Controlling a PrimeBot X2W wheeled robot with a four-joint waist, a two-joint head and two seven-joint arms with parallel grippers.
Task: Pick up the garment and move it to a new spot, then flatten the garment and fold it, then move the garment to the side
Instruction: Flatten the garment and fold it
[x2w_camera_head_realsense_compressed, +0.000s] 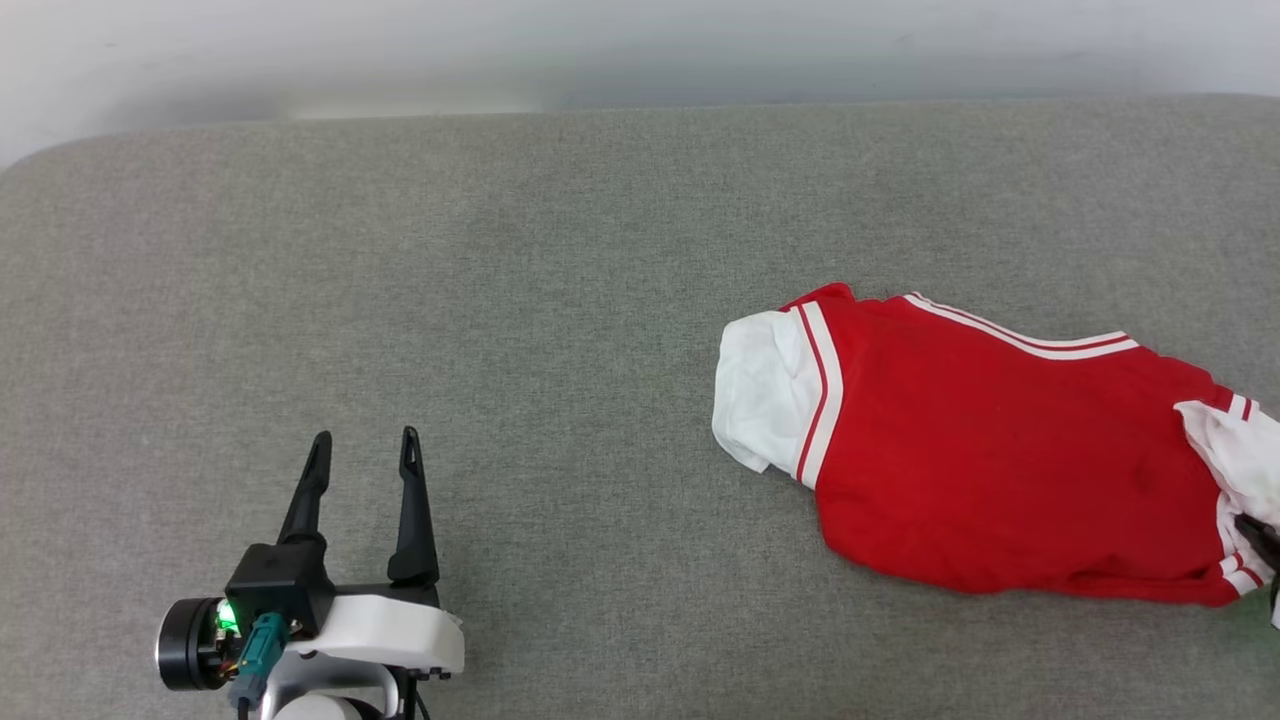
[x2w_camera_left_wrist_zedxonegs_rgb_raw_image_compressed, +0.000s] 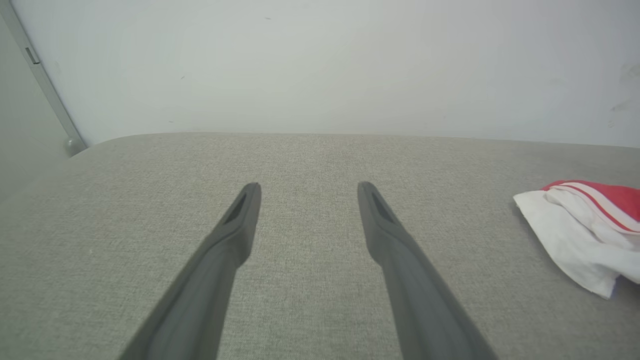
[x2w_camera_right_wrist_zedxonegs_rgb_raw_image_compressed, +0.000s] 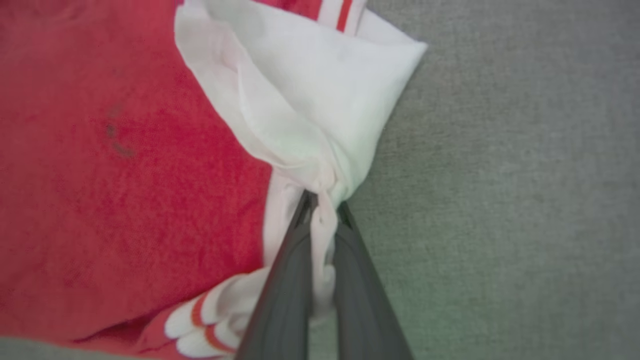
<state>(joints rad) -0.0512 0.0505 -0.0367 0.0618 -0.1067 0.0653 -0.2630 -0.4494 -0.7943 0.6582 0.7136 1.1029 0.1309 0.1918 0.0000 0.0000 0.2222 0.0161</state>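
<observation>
Garment (x2w_camera_head_realsense_compressed: 1000, 450), white sleeve (x2w_camera_right_wrist_zedxonegs_rgb_raw_image_compressed: 320, 100) inside the right hand (x2w_camera_right_wrist_zedxonegs_rgb_raw_image_compressed: 324, 201)

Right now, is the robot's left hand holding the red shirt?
No, the left gripper has its jaws open over the bare grey surface, well apart from the garment on the right.

**Grey counter carrying one red garment**

A counter (x2w_camera_head_realsense_compressed: 500, 300) covered in grey woven fabric is stretching across the head view, its far left corner rounding off. The garment (x2w_camera_head_realsense_compressed: 1000, 450) is lying on its right half, the red body spreading loose and wrinkled, striped trim (x2w_camera_head_realsense_compressed: 1020, 338) running along the far edge. The white left-end sleeve (x2w_camera_head_realsense_compressed: 762, 400) is resting on the fabric; the white right-end sleeve (x2w_camera_right_wrist_zedxonegs_rgb_raw_image_compressed: 320, 100) is bunching up, possibly lifting slightly off the surface.
</observation>
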